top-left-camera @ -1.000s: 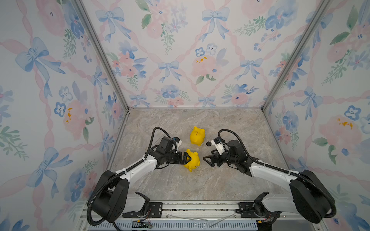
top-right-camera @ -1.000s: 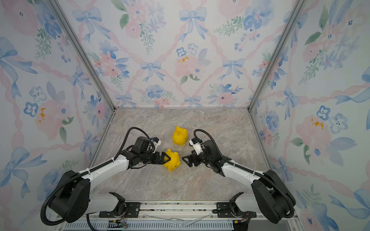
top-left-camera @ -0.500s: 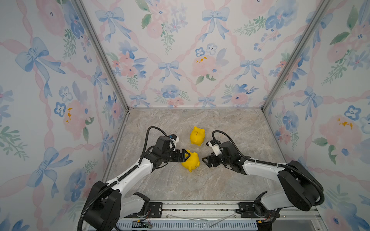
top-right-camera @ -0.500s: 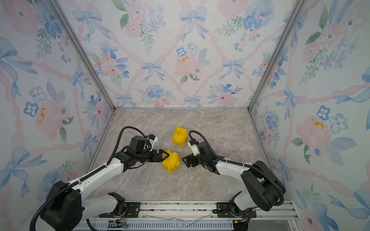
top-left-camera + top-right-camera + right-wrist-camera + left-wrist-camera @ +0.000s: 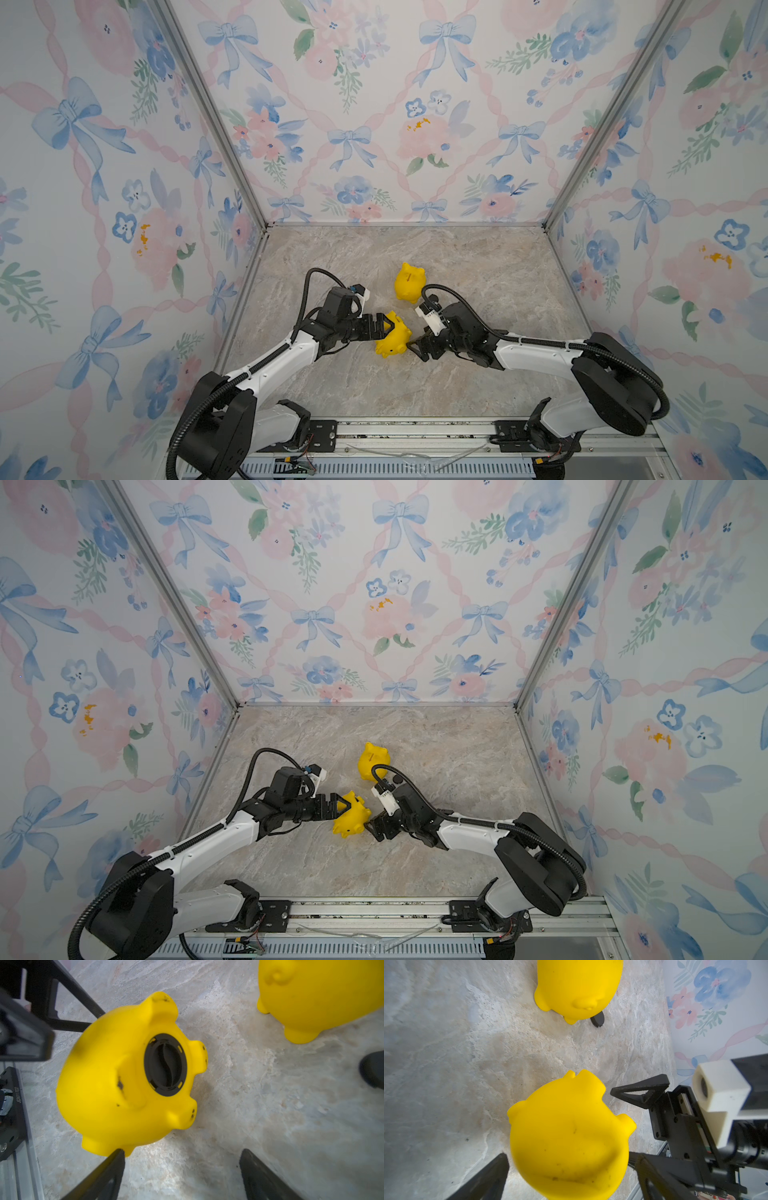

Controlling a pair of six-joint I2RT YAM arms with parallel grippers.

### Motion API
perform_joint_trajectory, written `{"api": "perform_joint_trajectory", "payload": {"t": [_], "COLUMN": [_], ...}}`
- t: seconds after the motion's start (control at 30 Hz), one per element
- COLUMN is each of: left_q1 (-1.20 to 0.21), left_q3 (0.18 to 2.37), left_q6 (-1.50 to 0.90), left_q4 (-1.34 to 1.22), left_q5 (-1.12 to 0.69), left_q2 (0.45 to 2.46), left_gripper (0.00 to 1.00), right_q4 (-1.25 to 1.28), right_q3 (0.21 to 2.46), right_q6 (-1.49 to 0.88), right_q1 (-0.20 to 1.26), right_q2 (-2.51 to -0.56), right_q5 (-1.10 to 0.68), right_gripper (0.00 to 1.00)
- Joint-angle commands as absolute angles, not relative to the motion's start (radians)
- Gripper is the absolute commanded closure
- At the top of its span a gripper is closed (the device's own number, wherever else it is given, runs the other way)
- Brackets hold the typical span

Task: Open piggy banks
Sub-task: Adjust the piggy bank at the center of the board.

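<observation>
Two yellow piggy banks are on the marble floor. The near one (image 5: 392, 340) (image 5: 351, 818) lies tipped on its side. Its belly, with a black round plug (image 5: 165, 1065) seated in the hole, faces my right gripper. My left gripper (image 5: 386, 325) (image 5: 571, 1159) is open and straddles this pig's back, a finger on either side with small gaps. My right gripper (image 5: 417, 347) (image 5: 182, 1167) is open just right of the pig. One of its fingertips (image 5: 116, 1159) touches the pig's lower edge. The far pig (image 5: 409, 282) (image 5: 577, 987) stands behind, untouched.
A loose black plug (image 5: 597, 1019) (image 5: 373, 1069) lies on the floor beside the far pig. Flowered walls close in the left, back and right sides. A metal rail (image 5: 415, 432) carrying both arm bases runs along the front edge.
My right gripper has moved left and toward the front, closing in on the near pig. The left arm has shifted its elbow, and the near pig has slid slightly down-left.
</observation>
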State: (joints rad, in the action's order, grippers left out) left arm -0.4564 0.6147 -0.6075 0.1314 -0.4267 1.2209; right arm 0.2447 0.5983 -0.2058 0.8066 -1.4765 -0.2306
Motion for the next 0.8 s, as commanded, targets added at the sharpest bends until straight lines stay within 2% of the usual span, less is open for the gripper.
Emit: {"api": "perform_joint_trajectory", "payload": {"t": [0.0,0.37,0.63,0.77], "left_q1": [-0.45,-0.45,-0.471,-0.496], "left_q3": [0.605,0.617,0.604,0.613], "left_q6": [-0.621,-0.63,-0.656,-0.661], "left_q4": [0.114,0.137,0.158,0.159], "left_q5": [-0.416,-0.385,-0.352,-0.345], "left_q2": [1.227,1.246,1.21,1.218], "left_gripper": [0.02,0.02,0.02,0.02], "right_q4": [0.259,0.268,0.209,0.181], "right_q3": [0.566,0.499,0.487,0.563], "right_q6": [-0.2,-0.196,-0.199,-0.162], "right_q1": [0.828,0.831,0.685,0.667], "right_q2": [-1.454,-1.414,-1.356,-1.386], "right_q5": [-0.237,-0.249,-0.266,-0.293], "right_gripper": [0.11,0.11,0.11,0.1]}}
